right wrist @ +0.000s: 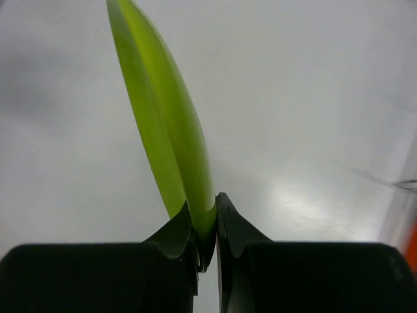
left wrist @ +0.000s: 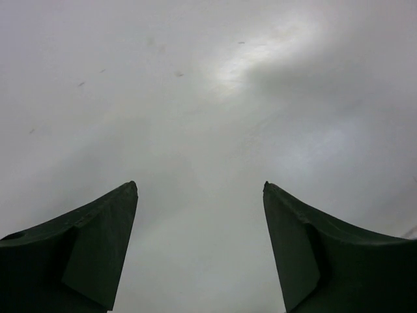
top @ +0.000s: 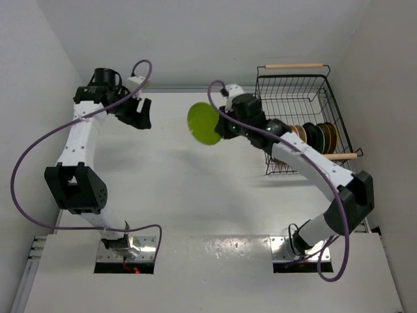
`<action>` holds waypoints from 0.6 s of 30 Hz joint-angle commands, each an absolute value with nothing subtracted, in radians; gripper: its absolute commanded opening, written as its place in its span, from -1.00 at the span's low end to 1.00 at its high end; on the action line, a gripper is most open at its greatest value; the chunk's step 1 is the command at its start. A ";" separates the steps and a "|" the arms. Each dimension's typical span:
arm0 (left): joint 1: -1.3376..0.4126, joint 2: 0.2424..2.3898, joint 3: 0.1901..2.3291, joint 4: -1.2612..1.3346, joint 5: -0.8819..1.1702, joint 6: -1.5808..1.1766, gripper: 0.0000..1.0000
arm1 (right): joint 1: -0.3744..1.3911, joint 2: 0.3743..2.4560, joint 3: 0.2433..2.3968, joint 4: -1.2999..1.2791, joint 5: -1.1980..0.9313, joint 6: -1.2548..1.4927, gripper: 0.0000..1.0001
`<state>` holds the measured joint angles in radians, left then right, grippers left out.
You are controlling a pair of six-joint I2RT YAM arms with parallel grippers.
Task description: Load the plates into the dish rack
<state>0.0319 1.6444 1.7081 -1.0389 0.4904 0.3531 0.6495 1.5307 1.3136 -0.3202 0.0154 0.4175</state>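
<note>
My right gripper [top: 223,128] is shut on the rim of the lime green plate [top: 204,123] and holds it above the table, left of the dish rack [top: 296,88]. In the right wrist view the plate [right wrist: 163,111] stands edge-on between the fingers, and the gripper [right wrist: 207,218] pinches its lower edge. The black wire rack with two wooden handles stands at the back right. Several plates [top: 313,134] stand on edge in its near end, partly hidden by the right arm. My left gripper [top: 139,117] is open and empty at the back left, over bare table [left wrist: 201,189].
White walls close the table on the left, back and right. The rack's far half [top: 293,91] holds no plates. The arm bases [top: 127,251] sit at the near edge.
</note>
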 commanded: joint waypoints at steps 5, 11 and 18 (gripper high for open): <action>0.097 1.513 1.616 -0.919 0.218 0.288 0.70 | 0.505 1.502 1.557 -0.714 0.750 0.146 -1.00; 0.126 1.480 1.519 -0.894 0.195 0.288 0.70 | 0.333 1.571 1.536 -0.908 0.708 0.225 -1.00; 0.146 1.453 1.476 -0.894 0.195 0.298 0.72 | 0.284 1.578 1.384 -0.819 0.615 0.322 -1.00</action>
<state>0.1318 1.5047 1.4883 -0.9234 0.2070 0.3046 0.2882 1.5814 1.4086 -0.8524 0.6518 0.2634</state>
